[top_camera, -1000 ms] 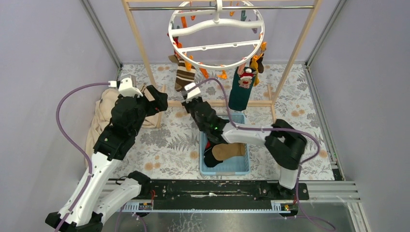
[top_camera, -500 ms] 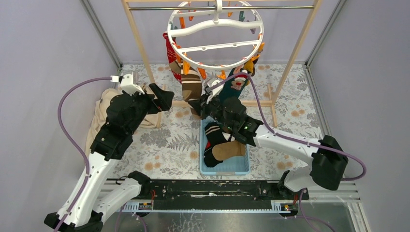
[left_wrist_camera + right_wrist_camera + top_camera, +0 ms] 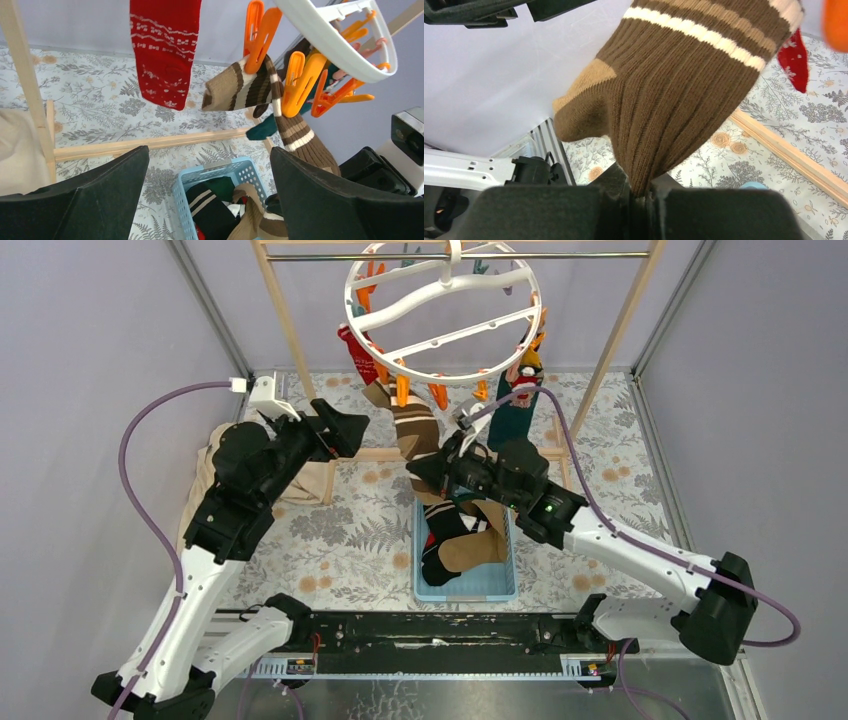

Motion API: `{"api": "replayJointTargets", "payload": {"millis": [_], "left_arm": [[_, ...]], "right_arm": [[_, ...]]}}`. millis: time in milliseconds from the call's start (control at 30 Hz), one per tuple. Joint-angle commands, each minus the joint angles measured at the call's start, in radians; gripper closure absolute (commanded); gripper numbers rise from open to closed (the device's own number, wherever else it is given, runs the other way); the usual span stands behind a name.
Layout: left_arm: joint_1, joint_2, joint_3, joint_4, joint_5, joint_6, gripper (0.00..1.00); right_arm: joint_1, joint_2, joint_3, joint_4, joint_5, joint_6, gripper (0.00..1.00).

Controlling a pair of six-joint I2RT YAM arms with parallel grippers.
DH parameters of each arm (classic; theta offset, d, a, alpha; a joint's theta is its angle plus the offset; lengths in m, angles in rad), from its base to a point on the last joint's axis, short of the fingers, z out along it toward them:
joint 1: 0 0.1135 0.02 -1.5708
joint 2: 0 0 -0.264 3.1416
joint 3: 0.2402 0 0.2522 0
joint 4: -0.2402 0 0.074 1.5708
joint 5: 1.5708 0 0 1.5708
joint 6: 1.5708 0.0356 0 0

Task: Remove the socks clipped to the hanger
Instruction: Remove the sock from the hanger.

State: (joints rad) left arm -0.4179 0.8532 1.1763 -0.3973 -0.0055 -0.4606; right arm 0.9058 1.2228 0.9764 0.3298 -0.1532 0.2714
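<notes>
While pinching the brown striped knit sock (image 3: 684, 100) in right claw (image 3: 640, 192), could tip round white plastic hanger (image 3: 455, 334) above by tugging. Holds left claw (image 3: 209, 165) wide.

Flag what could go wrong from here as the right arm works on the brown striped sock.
1. The right end effector pinches only a narrow fold of the brown striped sock; the fabric may slip out under a pull.
2. The orange clip grips the sock, so pulling may drag and swing the hanger, which hangs tilted.
3. Once freed, the sock could miss the blue basket.
</notes>
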Motion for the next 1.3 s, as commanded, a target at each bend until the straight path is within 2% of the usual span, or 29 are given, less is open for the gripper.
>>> {"api": "replayJointTargets", "payload": {"millis": [0, 533, 967, 1267], "left_arm": [[0.005, 0.012, 0.048, 0.074, 0.048, 0.018, 0.01], [0.005, 0.026, 0.054, 0.098, 0.1, -0.009, 0.01], [0.005, 0.024, 0.041, 0.139, 0.149, -0.026, 0.01], [0.005, 0.036, 0.003, 0.236, 0.216, -0.09, 0.01]], "right_arm": [[-0.051, -0.071, -0.011, -0.032, -0.069, 0.094, 1.0], [-0.323, -0.227, -0.107, -0.048, -0.218, 0.315, 1.0], [-0.582, -0.246, -0.121, -0.048, -0.389, 0.406, 1.0], [-0.631, -0.208, -0.134, 0.012, -0.478, 0.478, 1.0]]}}
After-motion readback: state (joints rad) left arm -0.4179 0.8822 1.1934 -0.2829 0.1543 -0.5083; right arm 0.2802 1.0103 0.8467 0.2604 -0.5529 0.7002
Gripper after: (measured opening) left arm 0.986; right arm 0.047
